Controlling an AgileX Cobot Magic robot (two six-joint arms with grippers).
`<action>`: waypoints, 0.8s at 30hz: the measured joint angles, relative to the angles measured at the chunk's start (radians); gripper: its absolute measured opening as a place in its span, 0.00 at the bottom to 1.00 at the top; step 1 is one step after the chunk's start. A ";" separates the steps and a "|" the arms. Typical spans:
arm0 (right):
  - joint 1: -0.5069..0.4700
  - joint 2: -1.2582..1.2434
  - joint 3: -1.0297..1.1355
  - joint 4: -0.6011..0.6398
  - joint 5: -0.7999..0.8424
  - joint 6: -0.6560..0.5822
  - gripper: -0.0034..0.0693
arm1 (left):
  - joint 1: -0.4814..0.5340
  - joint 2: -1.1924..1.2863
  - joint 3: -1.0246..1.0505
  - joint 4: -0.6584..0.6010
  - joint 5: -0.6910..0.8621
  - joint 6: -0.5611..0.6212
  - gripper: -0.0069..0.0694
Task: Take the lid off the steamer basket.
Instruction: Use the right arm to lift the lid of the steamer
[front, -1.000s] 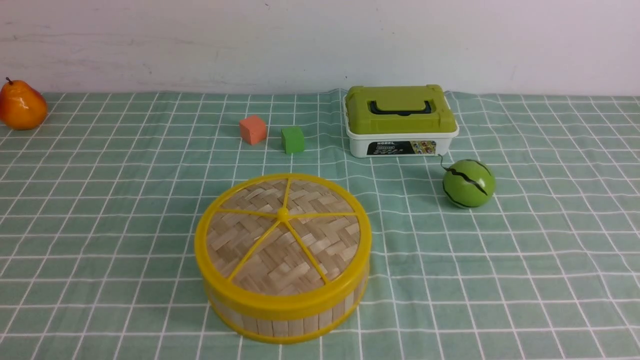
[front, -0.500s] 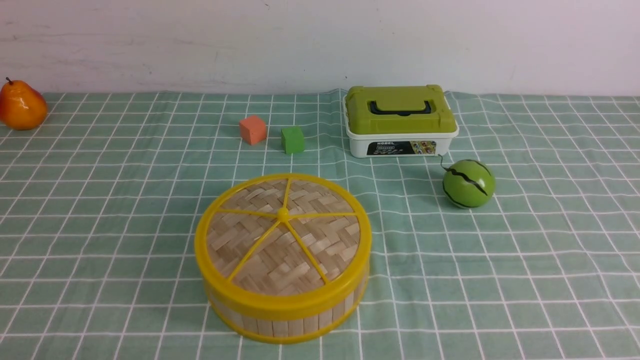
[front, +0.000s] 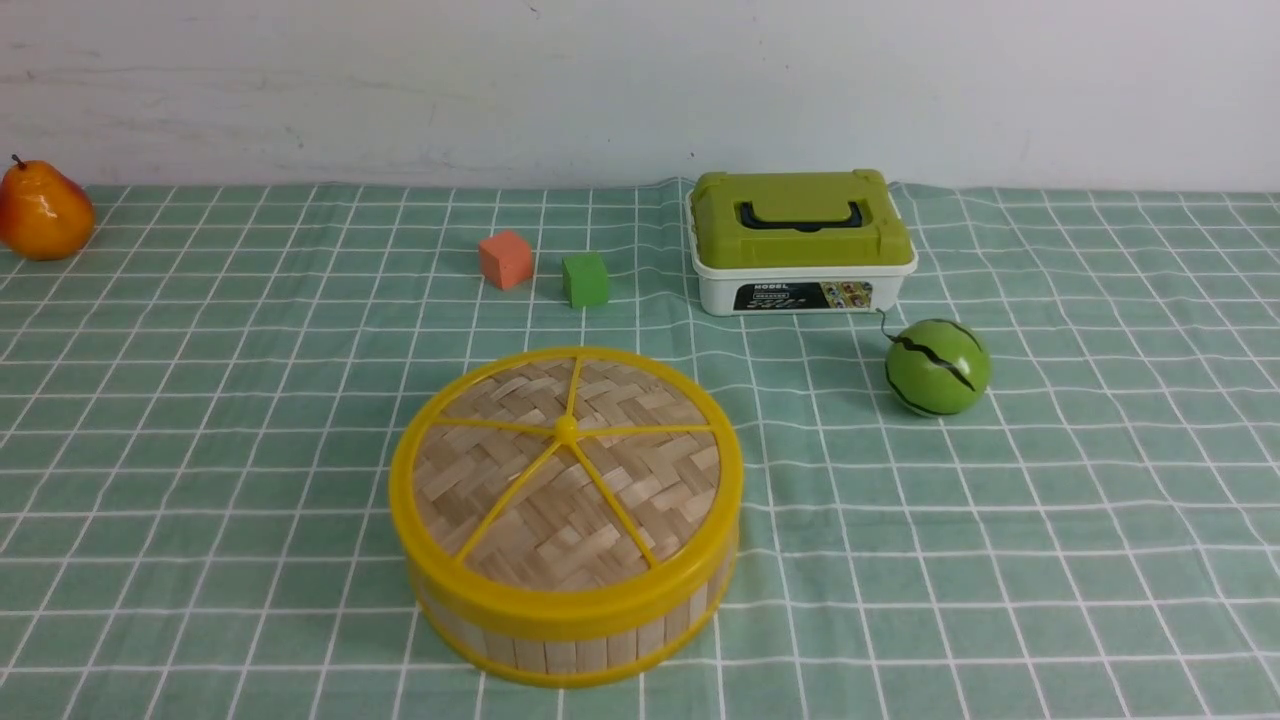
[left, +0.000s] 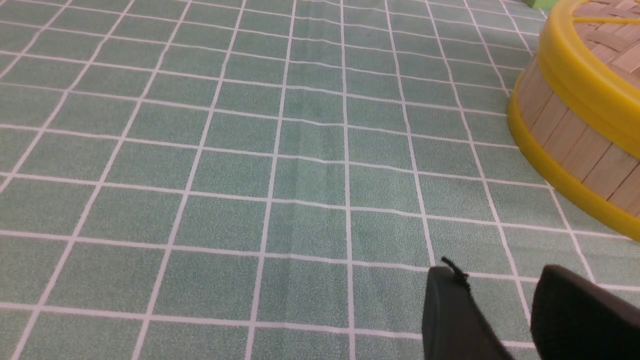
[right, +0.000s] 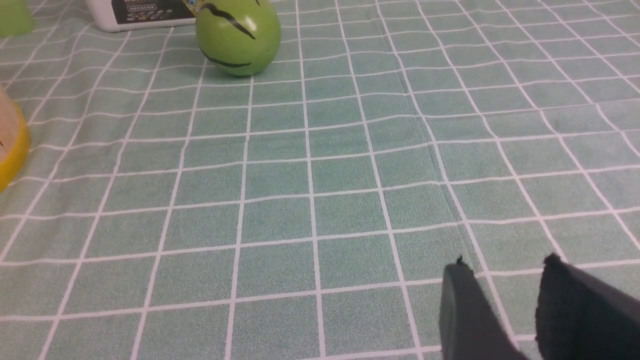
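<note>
The lid (front: 565, 470), a woven bamboo disc with yellow rim, spokes and centre knob, sits flat on the steamer basket (front: 560, 650) at the table's front centre. Neither arm shows in the front view. In the left wrist view my left gripper (left: 497, 272) is open and empty, low over the cloth, apart from the basket's slat wall (left: 575, 145) and the lid's rim (left: 580, 80). In the right wrist view my right gripper (right: 505, 264) is open and empty over the cloth; part of the basket's wall and bottom rim (right: 12, 145), the green cube, the white box and the watermelon ball show toward the frame edges.
A white box with a green lid (front: 800, 240) stands at the back, with a green watermelon ball (front: 937, 367) in front of it. An orange cube (front: 505, 259) and a green cube (front: 585, 279) lie behind the basket. A pear (front: 42, 212) sits far back left.
</note>
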 joint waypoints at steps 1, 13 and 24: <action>0.000 0.000 0.000 0.000 0.000 0.000 0.32 | 0.000 0.000 0.000 0.000 0.000 0.000 0.40; 0.000 0.000 0.000 -0.001 0.000 0.000 0.34 | 0.000 0.000 0.000 0.000 0.000 0.000 0.40; 0.000 0.000 0.001 0.440 0.010 0.250 0.36 | 0.000 0.000 0.000 0.000 0.000 0.000 0.40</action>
